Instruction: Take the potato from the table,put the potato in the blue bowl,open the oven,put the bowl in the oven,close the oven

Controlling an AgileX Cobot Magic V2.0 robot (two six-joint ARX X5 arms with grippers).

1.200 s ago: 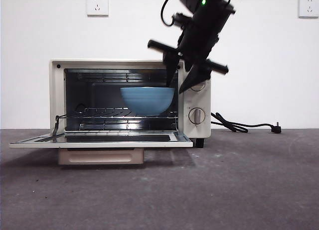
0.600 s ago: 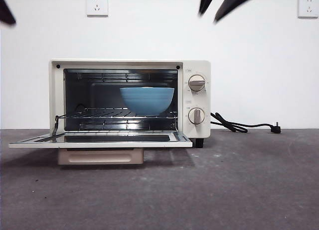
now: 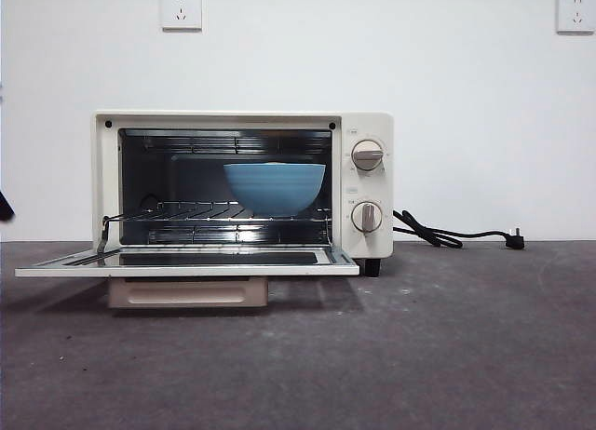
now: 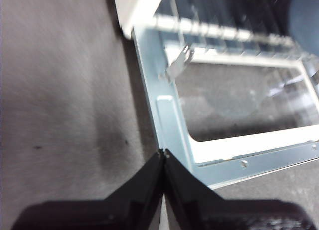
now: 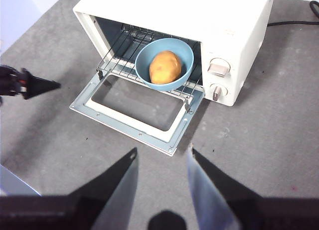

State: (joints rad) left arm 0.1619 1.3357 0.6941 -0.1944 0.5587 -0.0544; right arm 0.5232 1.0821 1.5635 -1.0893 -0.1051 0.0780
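The cream-white oven [image 3: 368, 132] stands with its door [image 3: 186, 260] folded down flat. The blue bowl [image 3: 275, 188] sits on the wire rack inside, toward the knob side. The right wrist view shows the orange-tan potato [image 5: 165, 67] lying in the bowl [image 5: 182, 51]. My right gripper [image 5: 162, 153] hangs open and empty high above the table, in front of the door [image 5: 134, 108]. My left gripper [image 4: 163, 151] is shut on nothing, its tips just off the door's outer left corner [image 4: 172, 125]. It shows as a dark tip [image 3: 5, 207] at the front view's left edge.
The oven's black cord [image 3: 456, 235] trails across the dark grey table [image 3: 419, 356] to the right. Two knobs [image 3: 368, 155] sit on the oven's right panel. Two wall sockets [image 3: 182, 8] are on the white wall behind.
The right arm has lifted away from the oven mouth and left the front view. The left gripper's tip has come down along the left edge, near the door.
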